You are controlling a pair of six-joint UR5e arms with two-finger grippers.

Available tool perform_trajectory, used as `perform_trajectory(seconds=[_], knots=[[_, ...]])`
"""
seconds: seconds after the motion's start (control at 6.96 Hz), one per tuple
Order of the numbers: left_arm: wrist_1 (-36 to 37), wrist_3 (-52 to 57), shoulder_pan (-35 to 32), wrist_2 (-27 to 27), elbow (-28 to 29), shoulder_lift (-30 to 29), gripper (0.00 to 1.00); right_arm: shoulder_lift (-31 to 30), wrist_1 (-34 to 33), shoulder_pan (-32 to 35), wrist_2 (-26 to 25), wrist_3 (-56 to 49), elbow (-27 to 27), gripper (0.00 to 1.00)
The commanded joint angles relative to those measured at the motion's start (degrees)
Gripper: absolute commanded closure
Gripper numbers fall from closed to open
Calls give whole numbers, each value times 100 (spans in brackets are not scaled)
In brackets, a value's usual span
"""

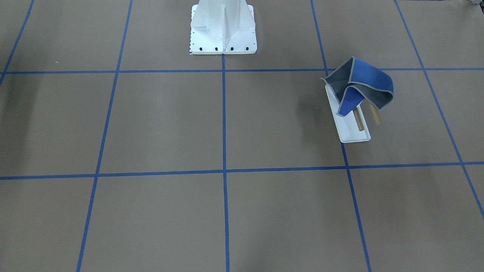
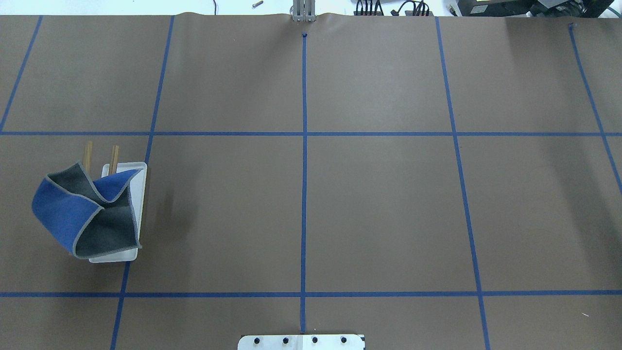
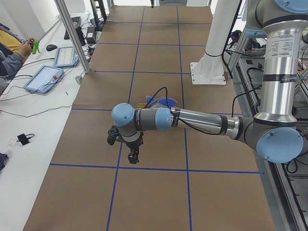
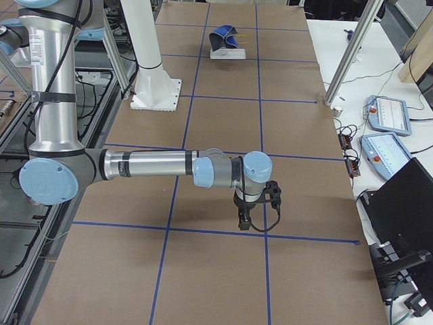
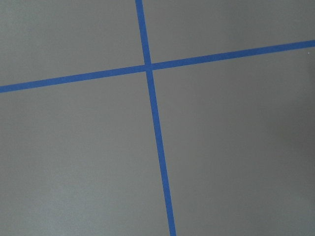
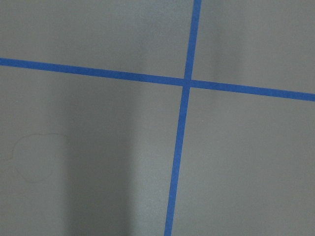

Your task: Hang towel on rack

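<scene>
Towel [image 2: 63, 214] hangs draped over the rack [image 2: 140, 181], on the robot's left side of the surface [image 2: 379, 209]. The cloth is twisted, so the blue face and the dark grey face both show, with the light stitched edge running between them. It covers the end of the two dowel bars [image 2: 114, 154] nearer the robot; the far ends stick out bare. The white tray base [image 1: 349, 130] shows partly from under the cloth. The rack stands upright on the surface.

Left pincer [image 3: 133, 156] is seen only in the left side view. It points down over the surface by a blue tape line, apart from the towel and rack. Cannot tell whether its fingers are spread or pressed together.

Right pincer [image 4: 243, 220] is seen only in the right side view. It points down over the right half, well apart from the rack. Finger spacing cannot be told here either.

Both wrist views show only brown surface with crossing blue tape lines [image 5: 155, 113]. A white pedestal [image 1: 223, 26] stands bolted at the robot's edge, centre.
</scene>
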Motion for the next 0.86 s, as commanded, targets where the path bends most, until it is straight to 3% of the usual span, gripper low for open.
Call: perform_trajectory(seconds=[0.0,0.72], knots=[[-42,7,-8,-21,136,11,2,0,2,0,0,-8,12,0],[-243,16,-43,-196,110,406,2,-18,2,0,0,19,64,0]])
